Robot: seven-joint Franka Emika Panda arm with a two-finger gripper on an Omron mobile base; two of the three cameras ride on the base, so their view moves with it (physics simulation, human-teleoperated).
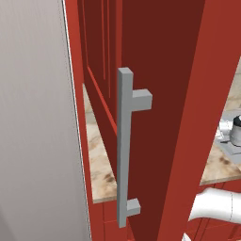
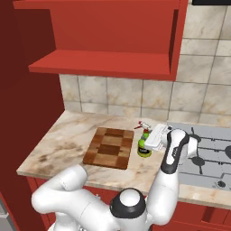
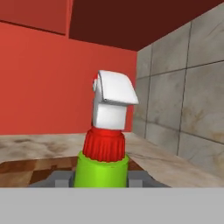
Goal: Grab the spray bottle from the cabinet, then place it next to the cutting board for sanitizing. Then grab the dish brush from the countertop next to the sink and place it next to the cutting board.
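Gripper point(image 2: 148, 145) of mine is at the spray bottle point(image 2: 144, 143), my fingers flanking its green body in the hand view; whether they press it I cannot tell. The bottle point(image 3: 103, 155), with red collar and white nozzle, stands upright on the countertop point(image 2: 58, 140), just beside the cutting board's point(image 2: 109, 147) right edge. Beyond the board rises the tiled wall point(image 2: 149, 97), and above the board hangs the open cabinet point(image 2: 113, 40). Its door point(image 1: 155, 117) with the grey bar handle point(image 1: 124, 146) swings out left of the board.
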